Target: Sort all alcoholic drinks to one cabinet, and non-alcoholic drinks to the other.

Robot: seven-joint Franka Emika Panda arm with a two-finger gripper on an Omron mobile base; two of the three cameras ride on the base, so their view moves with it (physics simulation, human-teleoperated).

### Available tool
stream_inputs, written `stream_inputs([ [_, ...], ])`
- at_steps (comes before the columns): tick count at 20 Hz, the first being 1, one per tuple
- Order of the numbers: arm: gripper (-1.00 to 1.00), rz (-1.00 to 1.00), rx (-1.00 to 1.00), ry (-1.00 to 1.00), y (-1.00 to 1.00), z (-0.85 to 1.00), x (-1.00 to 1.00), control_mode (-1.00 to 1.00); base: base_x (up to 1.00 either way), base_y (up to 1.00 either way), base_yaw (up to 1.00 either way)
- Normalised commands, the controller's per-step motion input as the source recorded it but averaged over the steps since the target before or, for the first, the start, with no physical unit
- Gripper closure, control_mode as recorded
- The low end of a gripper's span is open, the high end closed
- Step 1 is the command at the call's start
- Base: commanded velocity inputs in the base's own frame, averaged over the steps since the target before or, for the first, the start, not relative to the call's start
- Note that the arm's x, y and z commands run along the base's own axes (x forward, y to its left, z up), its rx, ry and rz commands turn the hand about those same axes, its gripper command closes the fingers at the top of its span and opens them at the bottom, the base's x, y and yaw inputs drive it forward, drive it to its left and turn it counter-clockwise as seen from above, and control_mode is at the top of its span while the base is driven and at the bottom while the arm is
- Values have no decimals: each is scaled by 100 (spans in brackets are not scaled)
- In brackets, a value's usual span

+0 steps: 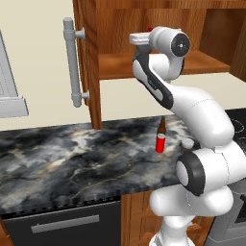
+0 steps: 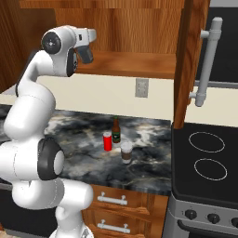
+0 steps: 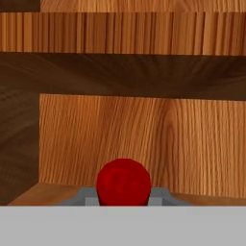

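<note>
Wood-grained cabinet (image 1: 158,65) interior is facing the claw (image 2: 86,55), which is pinching the red-capped bottle (image 3: 123,182) up at shelf level, its cap showing between the fingers. To place it well, the arm is best easing the bottle inward, upright and low over the shelf, before letting go. Down on the counter (image 2: 148,162), the beer bottle (image 2: 115,130), can (image 2: 108,141) and cup (image 2: 126,152) are waiting close together.

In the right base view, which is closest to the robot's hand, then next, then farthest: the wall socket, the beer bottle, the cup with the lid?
From the hand, up at the cabinet shelf:
1. Wall socket, on the wall below the shelf.
2. Beer bottle, down on the counter.
3. Cup with the lid, nearer the counter's front edge.
</note>
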Motion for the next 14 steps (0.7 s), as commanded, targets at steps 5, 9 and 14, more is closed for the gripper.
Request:
stream_inputs([
  [5,100,0,1,1,5,-11,26,-100,0,0,0],
  [9,100,0,1,0,3,-15,23,-100,0,0,0],
  [14,100,0,0,0,3,-20,18,-100,0,0,0],
])
